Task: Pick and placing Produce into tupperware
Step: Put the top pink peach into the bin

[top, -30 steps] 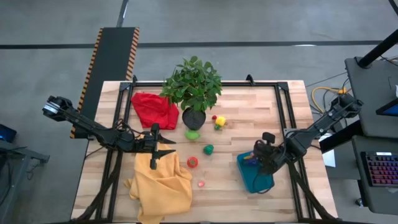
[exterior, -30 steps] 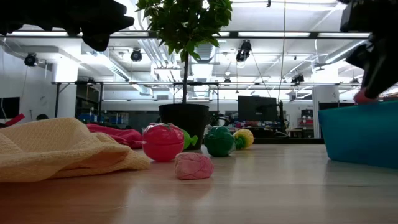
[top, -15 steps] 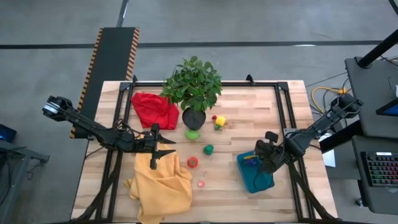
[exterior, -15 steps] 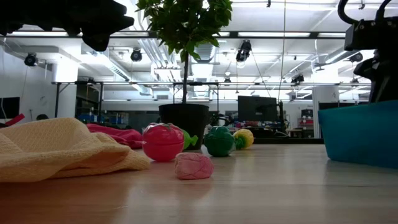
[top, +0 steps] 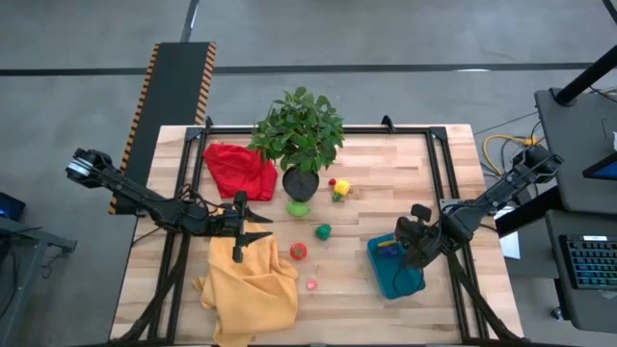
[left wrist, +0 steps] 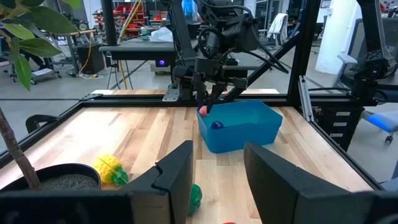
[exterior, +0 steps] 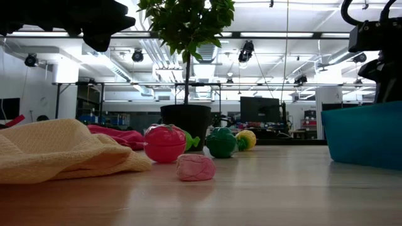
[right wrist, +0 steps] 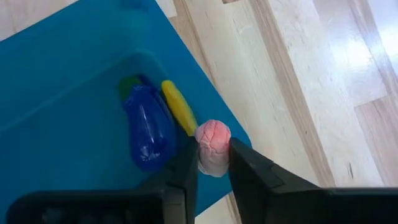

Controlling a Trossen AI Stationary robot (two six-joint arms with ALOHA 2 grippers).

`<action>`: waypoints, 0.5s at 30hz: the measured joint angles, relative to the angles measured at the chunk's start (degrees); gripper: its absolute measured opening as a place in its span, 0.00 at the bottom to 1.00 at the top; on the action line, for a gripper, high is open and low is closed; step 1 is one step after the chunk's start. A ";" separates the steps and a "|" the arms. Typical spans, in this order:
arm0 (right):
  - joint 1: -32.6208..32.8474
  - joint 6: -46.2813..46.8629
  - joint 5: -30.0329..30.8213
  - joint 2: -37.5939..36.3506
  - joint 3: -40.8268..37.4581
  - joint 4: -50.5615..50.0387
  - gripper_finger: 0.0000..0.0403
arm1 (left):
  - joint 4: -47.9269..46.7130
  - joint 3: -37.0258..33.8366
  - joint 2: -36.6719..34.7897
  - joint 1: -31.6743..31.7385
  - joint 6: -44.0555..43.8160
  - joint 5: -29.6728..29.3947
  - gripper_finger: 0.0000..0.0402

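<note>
The teal-blue tupperware (top: pixel 395 270) sits near the table's right edge and holds a purple piece (right wrist: pixel 148 127) and a yellow piece (right wrist: pixel 179 107). My right gripper (top: pixel 400 247) hangs over it, shut on a pink piece of produce (right wrist: pixel 213 140). Loose produce rests on the wood: a yellow one (top: pixel 340 188), two green ones (top: pixel 298 207) (top: pixel 323 231), a red one (top: pixel 299 251) and a pink one (top: pixel 311 284). My left gripper (top: pixel 255 231) hovers open over the yellow cloth (top: pixel 251 284). My right gripper pinches the pink piece (right wrist: pixel 213 148) between its two fingers (right wrist: pixel 186 167), coming from above and pointing down. The piece is lifted clear and hangs over the tupperware's rim (right wrist: pixel 239 134), on the side toward the table's far edge.
A potted plant (top: pixel 301 145) stands at the table's far middle, with a red cloth (top: pixel 239 172) to its left. The yellow cloth covers the near left part. Bare wood lies between the loose produce and the tupperware (exterior: pixel 364 135). A black frame (top: pixel 443 183) runs along the table's edges.
My right gripper has gone down toward the tupperware with the pink piece, which has sunk behind the container's rim in the low view. For the last half second it has kept still.
</note>
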 joint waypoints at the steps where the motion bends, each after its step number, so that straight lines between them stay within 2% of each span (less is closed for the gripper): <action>1: 0.00 0.00 -0.11 0.00 -0.01 0.00 0.20 | 0.00 0.00 -0.01 -0.01 0.01 -0.01 0.32; 8: 0.00 0.00 -0.12 0.02 0.01 0.02 0.26 | 0.00 0.00 0.00 -0.01 0.01 -0.01 0.32; 15: 0.00 0.00 -0.12 0.02 0.01 0.06 0.27 | 0.00 0.00 -0.02 -0.02 0.00 -0.01 0.32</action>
